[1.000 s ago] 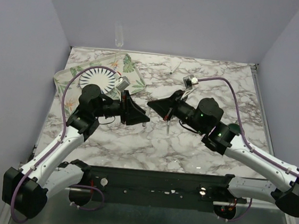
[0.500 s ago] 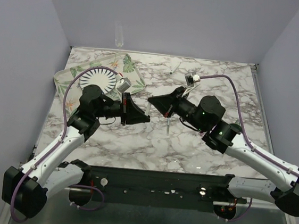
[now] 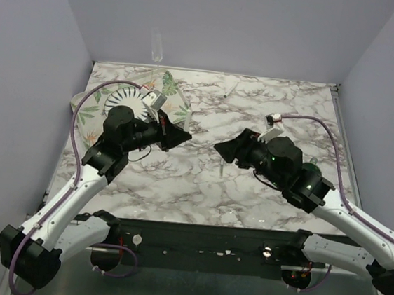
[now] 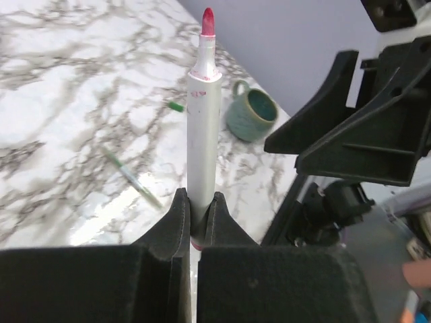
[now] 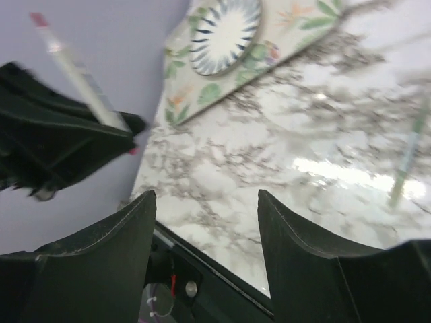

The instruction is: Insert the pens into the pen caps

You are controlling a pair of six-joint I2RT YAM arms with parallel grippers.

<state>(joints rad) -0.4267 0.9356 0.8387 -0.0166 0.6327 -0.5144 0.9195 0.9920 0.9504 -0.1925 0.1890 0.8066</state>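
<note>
We see the left gripper (image 4: 197, 205) clamped on the lower part of the pink-tipped pen (image 4: 204, 128), just off the near-right side of the striped plate (image 3: 128, 100) and lifted clear of the table (image 3: 199, 190). We judge the grip sits low on the barrel so that the bare pink tip stands free and a cap can slide over it without meeting the fingers. A speck of pink shows under the fingers, but we cannot tell what it is. The right gripper (image 5: 205, 196) hovers further right of the plate, facing the left one across a gap. Its jaws are spread wide with nothing between them, so we take it to be free to fetch a cap. The green pen (image 4: 131, 176) lies flat on the marble, right of the plate and nearer the arm bases, roughly under the gap between the two grippers. The green cap (image 4: 176, 105) lies apart from it, near the mug (image 4: 252, 116), both well to the right of the plate. We cannot find the pink cap in any view. As for room, the plate sits in a tray (image 5: 303, 23) at the far left corner, so walls stand close beyond and left of the plate. The marble to the plate's right and near side is open for both arms. The cautions we would name are the mug standing close to the green cap, and the held pen's tip pointing up.
</note>
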